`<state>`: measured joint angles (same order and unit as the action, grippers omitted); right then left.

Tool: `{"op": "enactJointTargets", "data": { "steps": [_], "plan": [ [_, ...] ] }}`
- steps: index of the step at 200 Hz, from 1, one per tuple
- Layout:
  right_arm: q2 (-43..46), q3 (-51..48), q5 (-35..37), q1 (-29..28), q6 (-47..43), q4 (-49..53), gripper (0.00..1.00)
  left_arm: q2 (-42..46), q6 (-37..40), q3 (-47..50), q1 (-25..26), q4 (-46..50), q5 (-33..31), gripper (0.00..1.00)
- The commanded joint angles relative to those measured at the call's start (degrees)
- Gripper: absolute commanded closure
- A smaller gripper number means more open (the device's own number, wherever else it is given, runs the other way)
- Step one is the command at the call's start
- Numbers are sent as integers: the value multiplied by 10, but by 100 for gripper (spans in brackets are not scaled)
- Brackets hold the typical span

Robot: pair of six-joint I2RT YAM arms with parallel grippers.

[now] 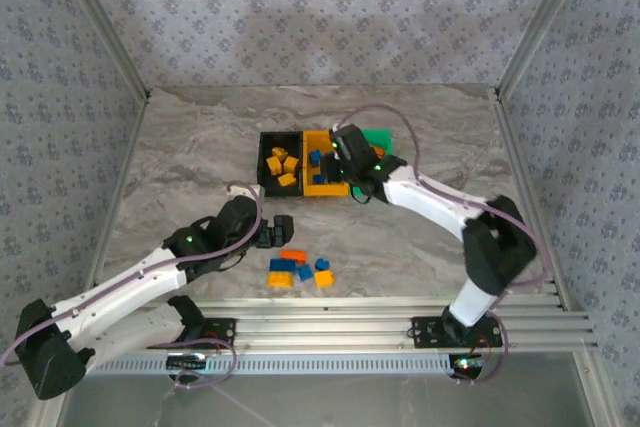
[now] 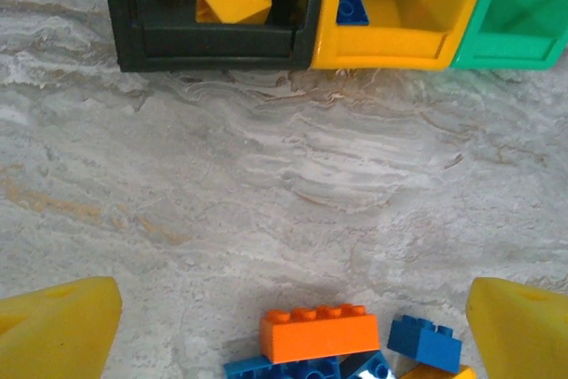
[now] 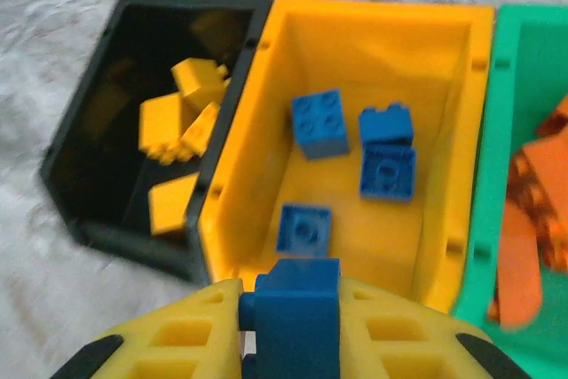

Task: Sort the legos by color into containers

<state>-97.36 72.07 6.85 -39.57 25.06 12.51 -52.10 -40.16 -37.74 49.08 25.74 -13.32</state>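
Clasping blue lego [image 3: 297,321], right gripper [image 3: 291,297] over bin [image 3: 373,33]

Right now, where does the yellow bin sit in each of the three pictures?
Top camera: yellow bin at centre, middle of the row.
Left wrist: yellow bin along the top edge, right of centre.
Right wrist: yellow bin in the centre, above the blue brick.
Shared landmark: the black bin with yellow bricks, joined on its left.

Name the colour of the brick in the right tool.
The brick is blue; right wrist view.
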Motion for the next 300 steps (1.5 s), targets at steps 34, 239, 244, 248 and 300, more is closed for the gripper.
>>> {"op": "enactJointTargets", "data": {
  "steps": [34,239,244,248,300],
  "plan": [
    [-148,152,34,23,-1,59,68,10,1,11,-3,24,-1,0],
    [132,-212,58,-303,105,141,2,105,-38,31,-42,77,-71,0],
    [124,-210,59,-310,105,142,2,106,-39,32,-43,77,-69,0],
    [119,-209,59,-315,106,142,2,107,-40,33,-44,77,-69,0],
    [54,-194,56,-332,123,159,11,111,-42,41,-50,79,-59,1]
  ]
}}
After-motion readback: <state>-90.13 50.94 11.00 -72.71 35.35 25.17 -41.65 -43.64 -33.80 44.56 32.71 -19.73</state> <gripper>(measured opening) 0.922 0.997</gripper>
